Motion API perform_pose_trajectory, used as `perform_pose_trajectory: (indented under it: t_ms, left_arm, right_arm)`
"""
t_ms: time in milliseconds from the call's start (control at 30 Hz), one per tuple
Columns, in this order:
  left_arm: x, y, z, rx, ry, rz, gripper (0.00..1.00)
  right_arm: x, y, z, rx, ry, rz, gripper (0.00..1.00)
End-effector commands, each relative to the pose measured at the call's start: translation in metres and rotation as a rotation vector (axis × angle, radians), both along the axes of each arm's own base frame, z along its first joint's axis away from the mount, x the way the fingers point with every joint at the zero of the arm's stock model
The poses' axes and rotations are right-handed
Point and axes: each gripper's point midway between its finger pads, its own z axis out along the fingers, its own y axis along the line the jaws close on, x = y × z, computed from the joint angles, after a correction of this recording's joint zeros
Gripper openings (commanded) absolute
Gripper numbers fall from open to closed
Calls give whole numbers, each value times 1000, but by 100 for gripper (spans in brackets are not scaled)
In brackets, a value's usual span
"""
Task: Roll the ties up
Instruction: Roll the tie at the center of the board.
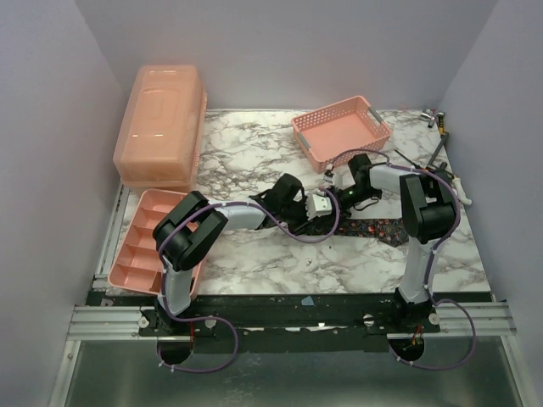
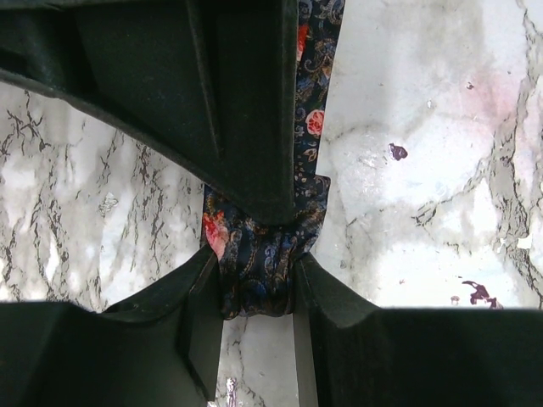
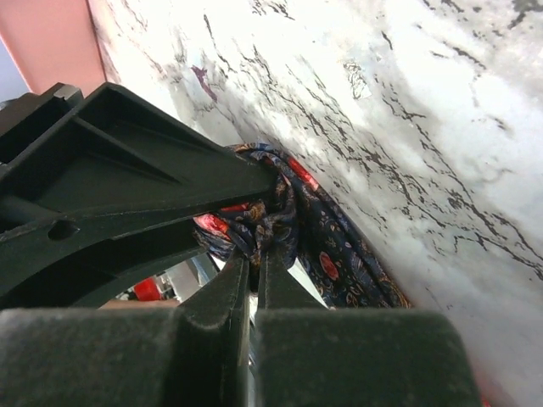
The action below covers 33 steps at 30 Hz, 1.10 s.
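Where the marble table (image 1: 246, 153) meets the left wall, a peach lidded box (image 1: 161, 123) sits at the back w/ a peach divided tray (image 1: 140, 246) in front of it, near the left arm's base. Left arm reaches rightward to mid-table. In its wrist view the left gripper (image 2: 257, 280) is clenched on a bunched-up part of the tie (image 2: 310, 119), fabric squeezed between both fingers, w/ the rest of the strip running away flat over the marble. Tie is dark navy w/ red & pale paisley-type print. Right gripper (image 3: 257, 254) meets it from the opp. side, approx. tip to tip. Its fingers are pinched tight on the same wad of fabric, w/ more of the strip lying flat on the table just beside. From the top view, the free length lies on the marble between the grippers' meeting pt & the right arm's upright link, trailing right. Pink mesh basket (image 1: 342, 131) sits at the back, right of centre, angled. Some small tools (image 1: 437, 119) lie in the far back-right corner, too small to tell which.
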Motion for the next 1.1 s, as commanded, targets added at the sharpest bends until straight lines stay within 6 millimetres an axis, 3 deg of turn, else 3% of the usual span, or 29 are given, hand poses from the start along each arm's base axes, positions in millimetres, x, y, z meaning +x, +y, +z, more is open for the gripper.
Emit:
perform_pose_trajectory:
  t_ms: [0,200,300,467,633,800,1067]
  left_arm:
    - [-35,29,-35,82,156,4,33]
    - [-33,28,12,-149,40,-12,72]
    - [-32,27,27,-218,-25,-9,97]
    - [-24,23,44,-320,-71,54,99]
    - [-24,21,63,-540,-127,115,98]
    - [-27,7,40,-449,-4,50,99]
    - [-22,3,21,-494,-146,62,98]
  right_arm:
    - [-10,-21,-34,-160,2,58,1]
    - [-14,-42,-62,-296,24,91,1]
    - [-13,-46,-69,-325,34,109,1]
    - [-14,-49,-70,-323,47,157,1]
    - [-18,-43,-62,-272,59,204,1]
    - [-26,-38,-55,-237,66,240,1]
    - [-30,-30,-57,-217,77,262,1]
